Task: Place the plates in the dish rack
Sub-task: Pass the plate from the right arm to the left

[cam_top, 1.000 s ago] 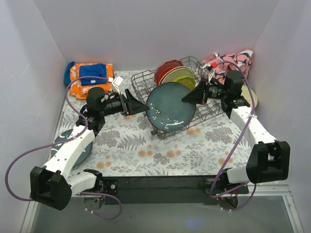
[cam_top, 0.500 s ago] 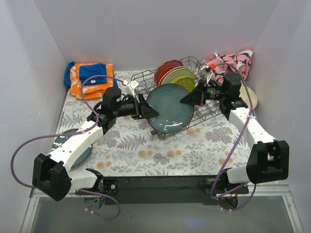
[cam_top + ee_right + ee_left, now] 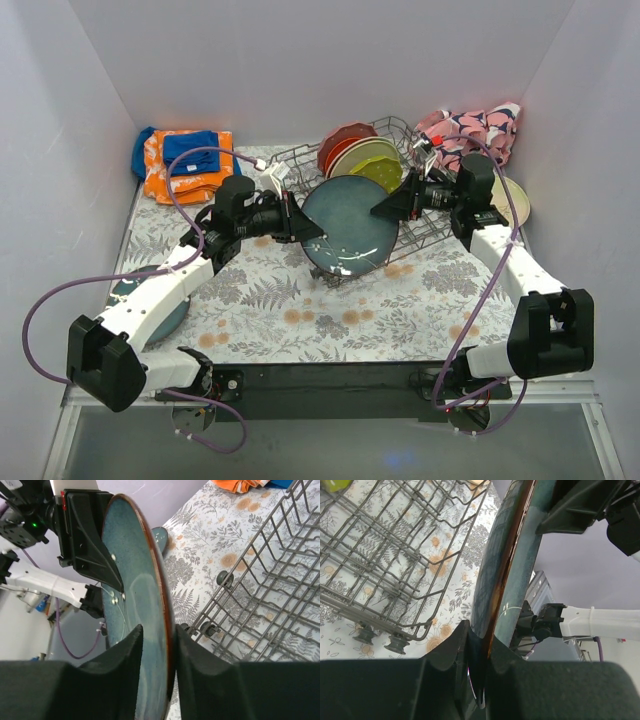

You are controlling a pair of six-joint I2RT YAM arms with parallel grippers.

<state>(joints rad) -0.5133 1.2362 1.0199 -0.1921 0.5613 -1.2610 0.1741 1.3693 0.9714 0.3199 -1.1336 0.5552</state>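
Observation:
A large slate-blue plate (image 3: 350,225) with a brown rim stands on edge in the air at the front of the grey wire dish rack (image 3: 300,160). My left gripper (image 3: 308,232) is shut on its left rim; in the left wrist view the fingers (image 3: 479,645) pinch the plate (image 3: 515,555). My right gripper (image 3: 380,210) straddles the opposite rim with its jaws parted, and a gap shows beside the plate (image 3: 135,580) between the fingers (image 3: 159,640). A red plate (image 3: 345,140), a cream plate (image 3: 365,152) and a lime plate (image 3: 385,168) stand in the rack.
A teal plate (image 3: 170,315) lies under my left arm at the mat's left edge. A cream plate (image 3: 515,195) lies at the right behind my right arm. An orange-blue cloth (image 3: 185,160) sits back left, a pink floral cloth (image 3: 475,125) back right. White walls close in.
My left gripper moved right to the plate's left rim and shut on it. My right gripper's jaws have parted from the plate's right rim.

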